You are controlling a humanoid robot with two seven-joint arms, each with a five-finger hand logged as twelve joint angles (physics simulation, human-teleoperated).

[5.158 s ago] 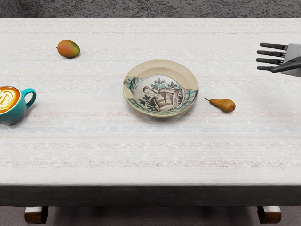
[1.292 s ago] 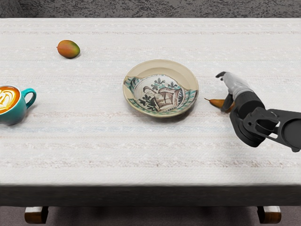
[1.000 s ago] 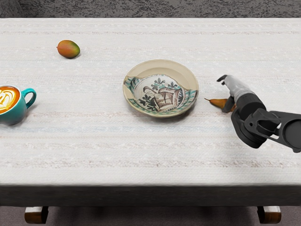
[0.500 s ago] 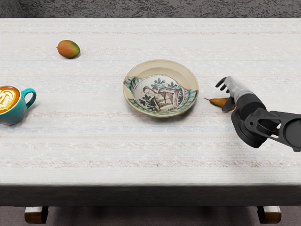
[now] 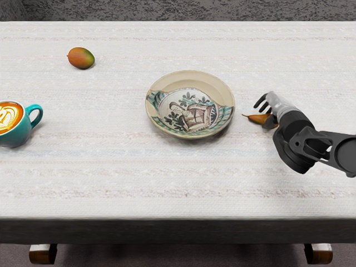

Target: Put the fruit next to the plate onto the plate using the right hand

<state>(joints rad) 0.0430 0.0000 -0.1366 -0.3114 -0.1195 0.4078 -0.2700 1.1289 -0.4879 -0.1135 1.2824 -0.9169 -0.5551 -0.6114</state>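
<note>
A small brown pear (image 5: pixel 255 118) lies on the table just right of the painted plate (image 5: pixel 189 74), stem pointing toward the plate. My right hand (image 5: pixel 266 112) reaches in from the right edge and sits over the pear's fat end. Its fingers (image 5: pixel 261 101) curl over the far side and the thumb presses the near side, so the hand hides about half of the fruit. The plate holds nothing. The left arm is out of view.
A mango (image 5: pixel 81 58) lies at the far left of the table. A teal cup of latte (image 5: pixel 15 123) stands at the left edge. The near table edge runs along the bottom of the view.
The right hand came in from the upper right and lowered onto the pear. In the last second its fingers curled closed around it, and the pear shifted slightly up and toward the plate.
</note>
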